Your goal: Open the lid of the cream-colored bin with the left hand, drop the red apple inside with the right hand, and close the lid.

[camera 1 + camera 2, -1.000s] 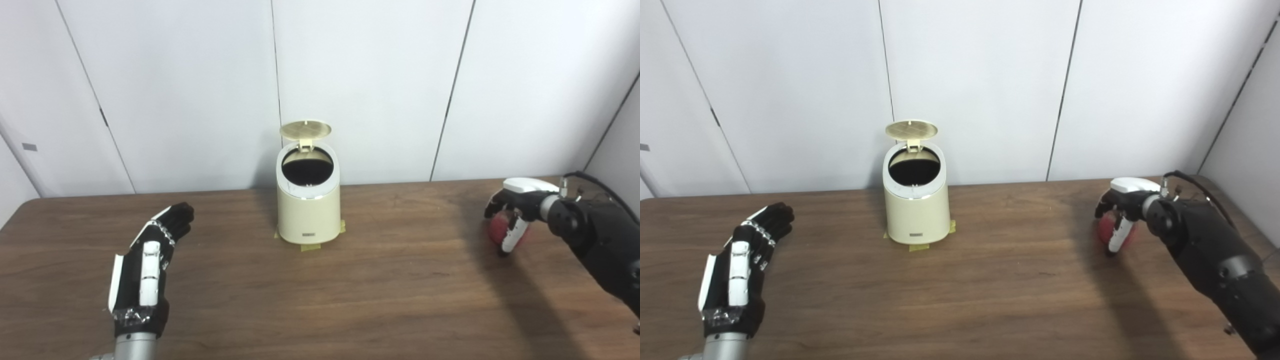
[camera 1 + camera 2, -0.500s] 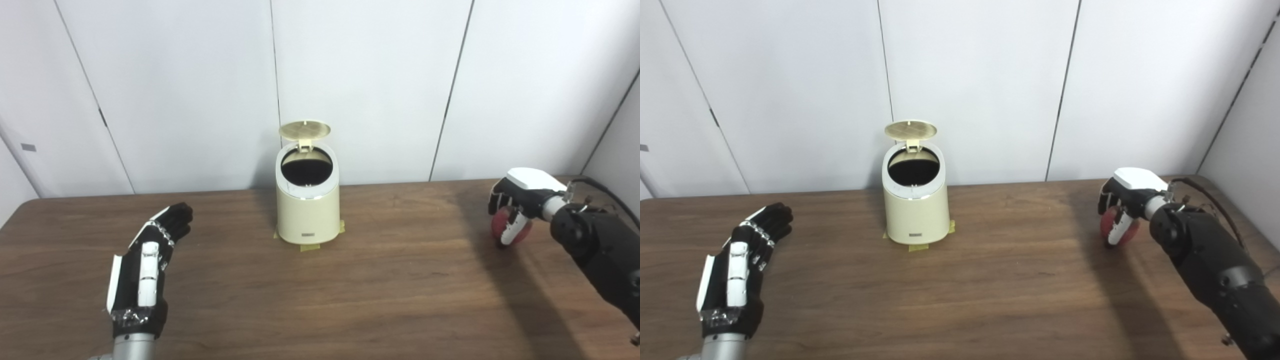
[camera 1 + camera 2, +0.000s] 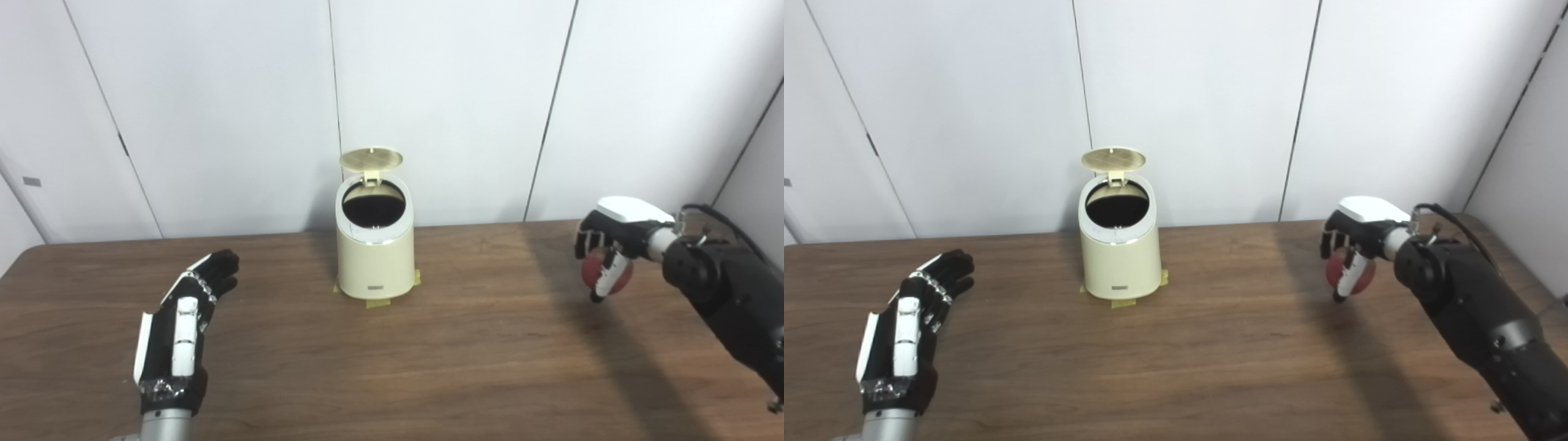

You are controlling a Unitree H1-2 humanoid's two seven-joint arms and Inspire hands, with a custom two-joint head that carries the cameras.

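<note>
The cream-colored bin stands at the back middle of the table, taped down at its base. Its round lid is swung up on the rear hinge, and the dark opening shows. My right hand is shut on the red apple, held above the table far to the right of the bin. Partly behind its fingers, the red apple shows in the right eye view too. My left hand hovers open over the front left of the table, fingers apart, well left of the bin.
The brown wooden table runs across the whole view, its back edge against white wall panels. Yellow tape tabs stick out under the bin. A black cable loops behind my right wrist.
My right hand has lifted the apple off the table and carried it left toward the bin. The left hand has barely moved. The lid stays up.
</note>
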